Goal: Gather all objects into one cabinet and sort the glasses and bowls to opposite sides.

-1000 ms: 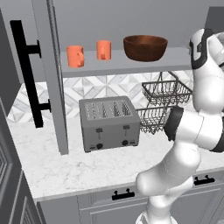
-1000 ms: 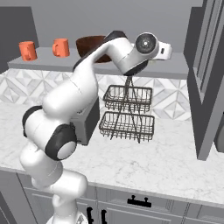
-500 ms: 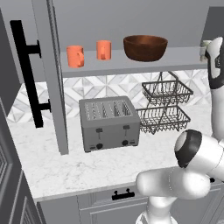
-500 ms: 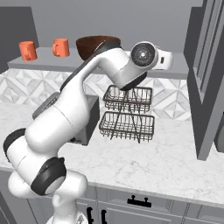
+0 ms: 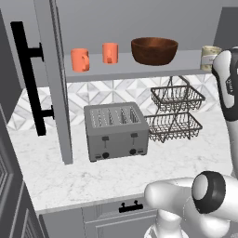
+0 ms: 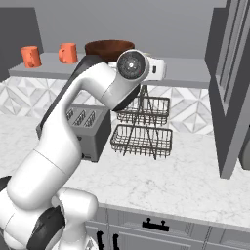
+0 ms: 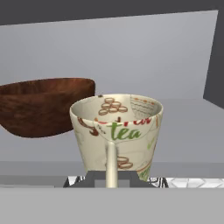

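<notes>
**Hand view: cream mug pinched by its handle, level with the shelf**

Hand view puts the cream mug [image 7: 117,135] dead ahead, upright, its thin handle [image 7: 111,162] facing the camera and running down between the tips of the tool [image 7: 112,177]. The tool is closed almost fully, and the handle looks to be what it grips. The mug looks light, stiff and glazed, so probably slippery and breakable. A thin handle is a fair place to hold it, though the mug could swing about that narrow grip, so slow moves seem wise.

From the left base view the mug [image 5: 209,57] sits at the right end of the shelf [image 5: 139,69], to the right of the bowl [image 5: 154,50]; whether it rests on the shelf or hangs just above it I cannot tell. Two orange mugs [image 5: 80,59] (both upright) stand at the shelf's left part, the nearer one just left of the bowl.
</notes>
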Tool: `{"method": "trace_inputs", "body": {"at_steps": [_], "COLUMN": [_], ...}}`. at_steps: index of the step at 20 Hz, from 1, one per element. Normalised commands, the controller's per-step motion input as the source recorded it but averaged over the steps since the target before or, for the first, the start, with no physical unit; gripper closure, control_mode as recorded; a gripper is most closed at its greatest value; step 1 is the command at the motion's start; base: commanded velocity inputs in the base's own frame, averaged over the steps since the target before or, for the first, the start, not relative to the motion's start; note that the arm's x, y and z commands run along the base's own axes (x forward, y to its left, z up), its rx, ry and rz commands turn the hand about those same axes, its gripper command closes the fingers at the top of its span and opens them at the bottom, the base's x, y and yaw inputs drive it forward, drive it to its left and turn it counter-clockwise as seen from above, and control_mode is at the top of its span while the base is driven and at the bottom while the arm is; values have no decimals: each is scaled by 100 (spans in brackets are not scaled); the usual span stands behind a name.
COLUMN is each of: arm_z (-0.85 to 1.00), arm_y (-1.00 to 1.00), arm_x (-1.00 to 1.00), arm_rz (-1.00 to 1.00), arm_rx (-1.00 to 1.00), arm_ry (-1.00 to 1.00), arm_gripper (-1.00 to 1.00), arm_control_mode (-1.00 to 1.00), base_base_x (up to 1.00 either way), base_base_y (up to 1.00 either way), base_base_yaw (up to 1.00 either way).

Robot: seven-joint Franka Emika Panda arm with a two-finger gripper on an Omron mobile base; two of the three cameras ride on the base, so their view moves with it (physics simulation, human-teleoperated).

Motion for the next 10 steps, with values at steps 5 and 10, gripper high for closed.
{"method": "trace_inputs", "body": {"at_steps": [5, 10], "arm_z": [1, 4], "arm_y": [83, 76], "arm_x": [-6, 0], "arm_rz": [17, 18], "arm_rx": [0, 0], "arm_ry": [3, 4], "arm_gripper": [100, 100], "arm_control_mode": [-100, -100], "base_base_x": [0, 0], "base_base_y": [0, 0], "base_base_yaw": [0, 0]}}
